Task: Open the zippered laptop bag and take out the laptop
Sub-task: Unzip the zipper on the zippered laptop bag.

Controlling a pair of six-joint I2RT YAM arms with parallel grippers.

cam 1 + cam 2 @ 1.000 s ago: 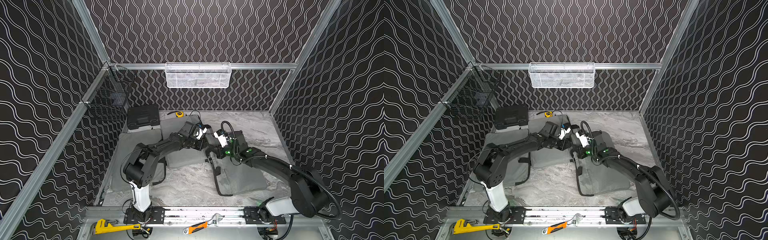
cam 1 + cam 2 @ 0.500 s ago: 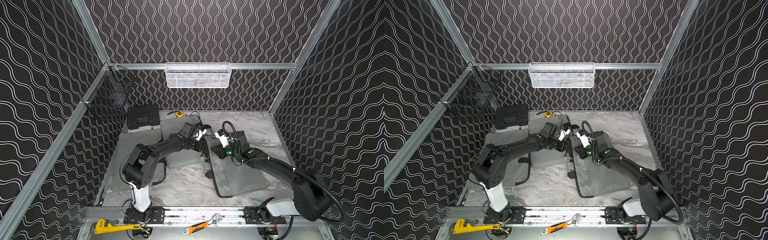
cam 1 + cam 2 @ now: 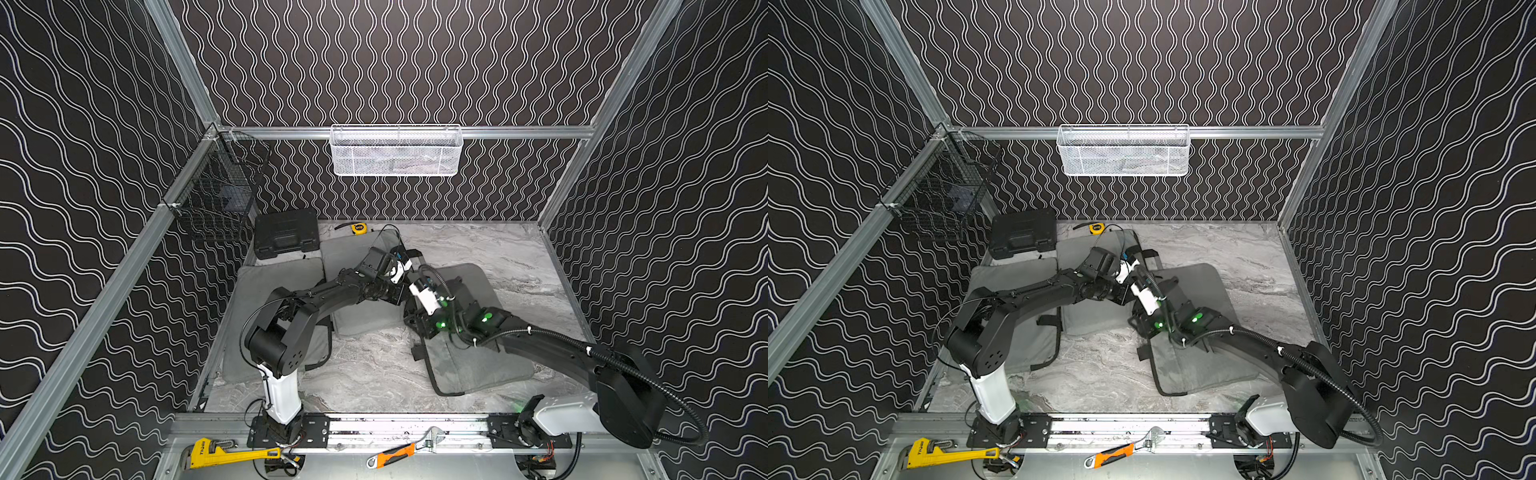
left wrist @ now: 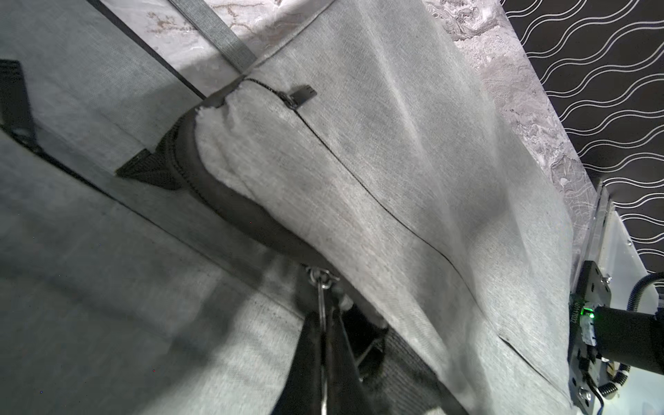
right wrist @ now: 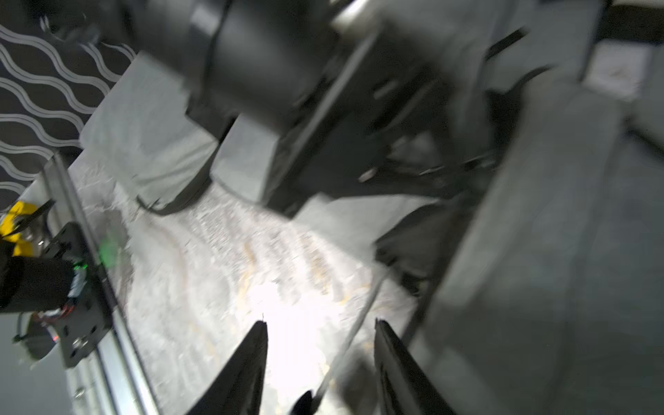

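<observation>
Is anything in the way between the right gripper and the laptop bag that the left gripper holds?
Nothing visible. The right gripper is open over the table, right beside the laptop bag. The left gripper is shut on its zipper pull.

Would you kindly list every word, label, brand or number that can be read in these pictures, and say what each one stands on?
Nothing can be read with certainty.
Yellow pipe wrench: dark brand lettering on its head, too small and tilted to read.
Circuit board in the left wrist view: tiny print beside a green light, too blurred to read.
Tape measure: no legible marking.
Black case: no legible marking.
</observation>
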